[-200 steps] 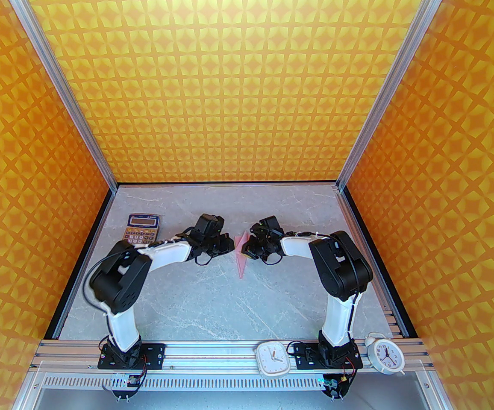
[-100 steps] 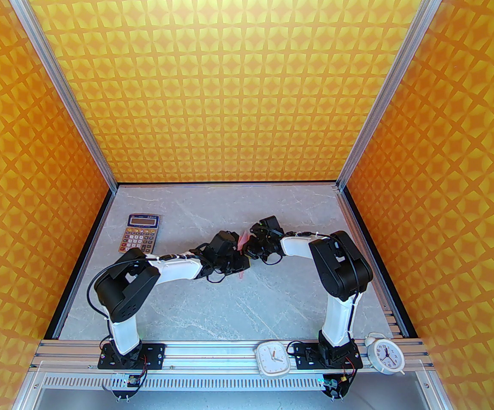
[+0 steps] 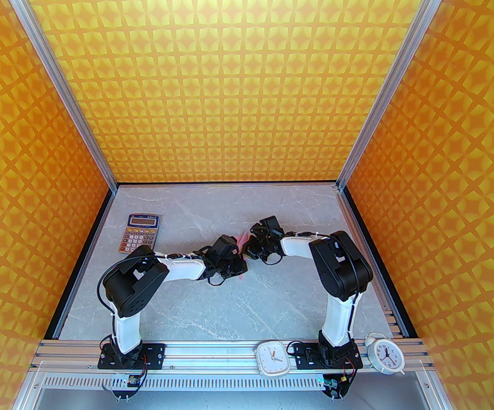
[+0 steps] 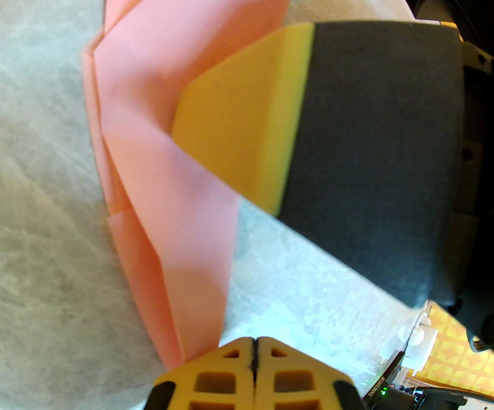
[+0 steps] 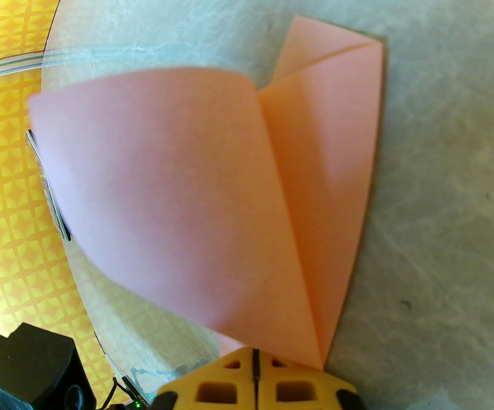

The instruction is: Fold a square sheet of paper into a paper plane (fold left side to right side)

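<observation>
a grey marbled table [image 3: 213, 301] sits between orange patterned walls. near its middle lies the pink paper plane [image 4: 166, 165], part-folded, one flap curling upward. the right gripper [image 5: 253, 359], clenched, presses on it; the left gripper [image 4: 253, 357], clenched too, sits at its tip.

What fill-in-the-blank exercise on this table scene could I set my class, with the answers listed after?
1. The folded paper on the grey marbled table is pale ___.
2. The rectangular orange-keyed calculator lies nearer the ___ arm.
3. The left gripper and right gripper are both ___.
4. The square white clock and round white alarm clock flank the ___ arm's base.
Answers: pink; left; shut; right.
</observation>
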Motion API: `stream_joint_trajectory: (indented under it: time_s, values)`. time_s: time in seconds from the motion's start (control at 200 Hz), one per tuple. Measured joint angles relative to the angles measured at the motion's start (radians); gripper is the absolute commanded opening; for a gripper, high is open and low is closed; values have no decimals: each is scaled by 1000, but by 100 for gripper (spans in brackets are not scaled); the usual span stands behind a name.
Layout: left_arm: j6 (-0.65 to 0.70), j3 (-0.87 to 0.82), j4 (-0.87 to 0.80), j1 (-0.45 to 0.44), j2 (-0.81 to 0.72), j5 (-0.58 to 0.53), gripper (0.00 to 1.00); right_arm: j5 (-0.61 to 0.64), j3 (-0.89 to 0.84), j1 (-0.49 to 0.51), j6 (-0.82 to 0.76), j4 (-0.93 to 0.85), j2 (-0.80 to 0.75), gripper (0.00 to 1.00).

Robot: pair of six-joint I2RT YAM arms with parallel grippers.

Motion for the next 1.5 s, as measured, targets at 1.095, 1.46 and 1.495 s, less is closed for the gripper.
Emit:
stream_joint_trajectory:
  time_s: [1.095,1.46,1.495]
  values:
    - [-22,-103,26,-57,-50,-44,0,0,-1,0,1,0,0,4]
    - [11,-130,-116,-72,-127,-32,0,0,-8,0,2,16,0,4]
    - [15,-131,-133,-67,-138,-29,1,0,-9,0,3,18,0,4]
